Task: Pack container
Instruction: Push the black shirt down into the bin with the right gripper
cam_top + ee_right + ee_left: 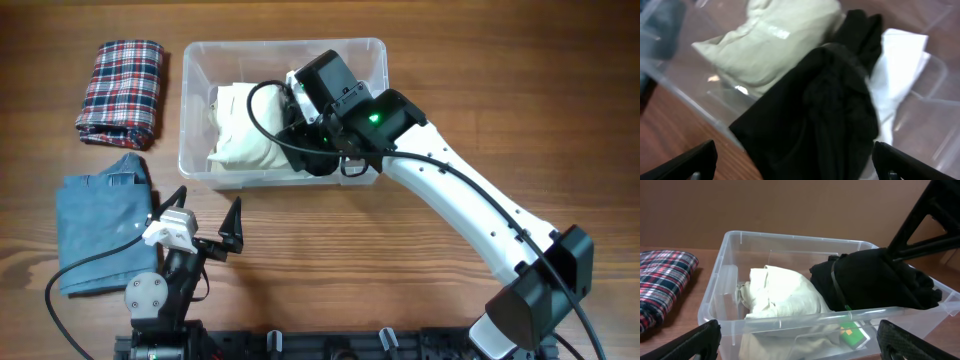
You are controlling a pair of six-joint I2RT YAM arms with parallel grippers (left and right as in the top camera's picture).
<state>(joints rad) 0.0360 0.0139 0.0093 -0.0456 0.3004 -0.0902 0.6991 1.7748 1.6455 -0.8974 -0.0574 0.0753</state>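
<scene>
Nearest my base, the left gripper (205, 212) hangs over the wooden table (350, 260) with its jaws spread wide and nothing between them; its wrist camera looks straight at the container's near wall. Just to its left lies a folded blue denim garment (100, 230), flat on the table, apart from the bin.

The container (195, 90) stands beyond, at mid-table, upright with no lid on it. Through its near wall I note a label with green print (854, 334). Inside, a cream garment (780, 297) lies in the left portion; a black garment (870, 287) is bunched against its right side, touching it, and rises above the rim; a white garment (900, 55) lies at the far right, partly under the black one.

The right arm (470, 200) reaches in from my right side; the right gripper (792, 150) is over the black garment with its fingers set wide apart, released, the cloth lying below and between them; I cannot tell whether either finger touches it.

Farthest left, a folded plaid garment (122, 90) rests on the table, outside the container and beside its left wall.
</scene>
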